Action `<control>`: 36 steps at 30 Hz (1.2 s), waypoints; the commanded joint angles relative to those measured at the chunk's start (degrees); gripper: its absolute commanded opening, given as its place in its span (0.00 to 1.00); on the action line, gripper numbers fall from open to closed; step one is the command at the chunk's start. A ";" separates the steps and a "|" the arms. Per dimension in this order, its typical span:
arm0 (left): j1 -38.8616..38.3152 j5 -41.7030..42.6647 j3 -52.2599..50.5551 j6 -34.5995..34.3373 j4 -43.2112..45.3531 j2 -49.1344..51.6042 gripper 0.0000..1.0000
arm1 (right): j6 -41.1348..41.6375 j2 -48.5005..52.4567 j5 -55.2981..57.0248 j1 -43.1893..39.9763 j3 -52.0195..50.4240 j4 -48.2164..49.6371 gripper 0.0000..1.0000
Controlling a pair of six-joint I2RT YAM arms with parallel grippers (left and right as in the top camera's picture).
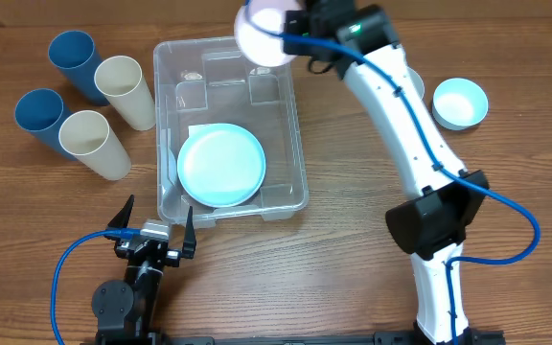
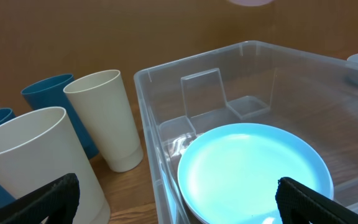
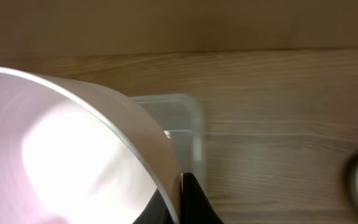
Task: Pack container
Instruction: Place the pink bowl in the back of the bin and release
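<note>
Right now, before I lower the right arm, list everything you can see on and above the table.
Clear plastic rectangular container: one, clear, centre of the table.
Round light blue plate: one, light blue, flat inside the container at its near end.
Blue plastic cups: two, blue, upright to the left of the container.
Cream plastic cups: two, cream, upright between the blue cups and the container.
Light blue round bowl: one, light blue, on the table to the right of the container.
Pale pink round bowl: one, pale pink, held over the container's far right corner.
Left gripper: open, empty, by the container's near edge.
Right gripper: shut on the pale pink round bowl's rim.
</note>
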 commanded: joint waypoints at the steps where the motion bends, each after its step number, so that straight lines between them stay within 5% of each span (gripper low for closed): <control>1: -0.33 -0.13 -0.20 -0.02 0.02 -0.50 1.00 | -1.29 0.63 2.32 1.57 -1.62 1.36 0.04; 12: -0.33 -0.15 -0.20 -0.02 0.02 -0.50 1.00 | -1.31 14.91 2.36 4.50 -1.66 4.35 0.04; 27: -0.33 -0.15 -0.20 -0.02 0.02 -0.50 1.00 | -3.96 19.52 4.28 4.24 -1.68 8.22 0.04; 30: -0.33 -0.15 -0.20 -0.02 0.02 -0.50 1.00 | -4.37 19.52 4.28 4.35 -1.68 7.78 0.24; 36: -0.33 -0.15 -0.20 -0.02 0.02 -0.50 1.00 | -7.43 19.12 4.35 5.77 0.31 6.93 0.27</control>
